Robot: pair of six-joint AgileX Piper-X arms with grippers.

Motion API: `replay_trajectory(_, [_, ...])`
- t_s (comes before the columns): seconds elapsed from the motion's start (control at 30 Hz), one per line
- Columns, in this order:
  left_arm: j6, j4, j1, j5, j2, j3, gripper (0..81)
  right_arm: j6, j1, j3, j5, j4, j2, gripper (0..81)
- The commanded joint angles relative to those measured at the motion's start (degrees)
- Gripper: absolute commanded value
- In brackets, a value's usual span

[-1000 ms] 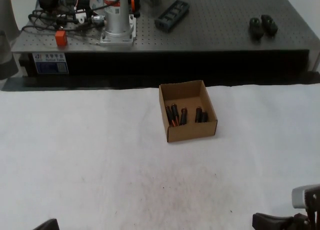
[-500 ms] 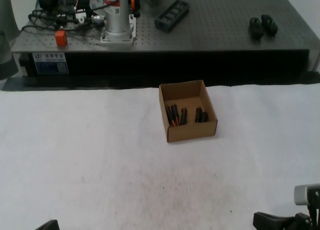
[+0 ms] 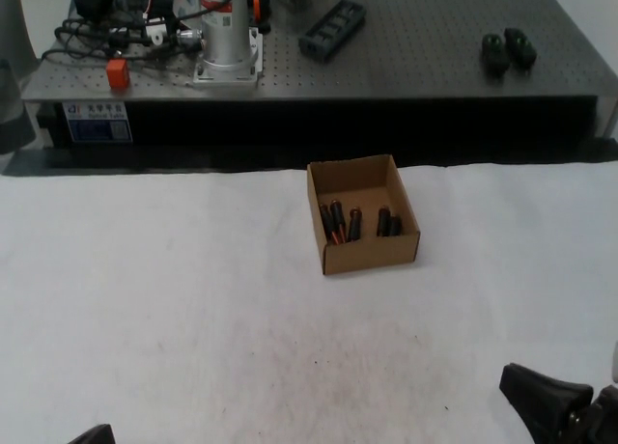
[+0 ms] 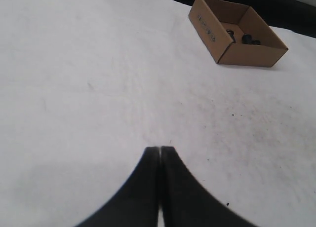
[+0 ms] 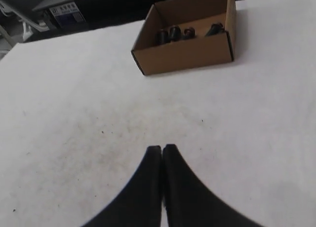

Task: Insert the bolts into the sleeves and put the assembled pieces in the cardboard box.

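the cardboard box stands open-topped on the white-covered table, and everything else is placed from it; inside the box, against its near wall, lie the assembled pieces, a short row of dark sleeves, some with an orange-red bolt showing; they lie side by side on the box floor, close together.

the left pincer hangs above bare white cover well apart from the box, its two black fingers pressed together with nothing between them; from the left wrist view a few dark pieces show over the box rim.

the right pincer is likewise pressed together and pinching nothing, over the white cover on the near side of the box, apart from it; the right wrist view shows the row of pieces inside, behind the near wall.

in the high view a dark part of an arm sits well nearer than the box and off to its right.

beyond the box lies a dark perforated metal board; on it, far behind the box, stand a metal post base, an orange block, a black tray and two black knobs.
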Motion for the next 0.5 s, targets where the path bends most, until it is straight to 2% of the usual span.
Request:
replay_trajectory(0.0, [0.73,-1.05,-0.08,-0.51,-0.49,-0.13,0.6,0.08,-0.17,-0.57,-0.01,-0.63,-1.42,0.8])
replay_trajectory(0.47, [0.73,-1.05,-0.08,-0.51,-0.49,-0.13,0.6,0.08,-0.17,-0.57,-0.01,-0.42,-2.31,0.8])
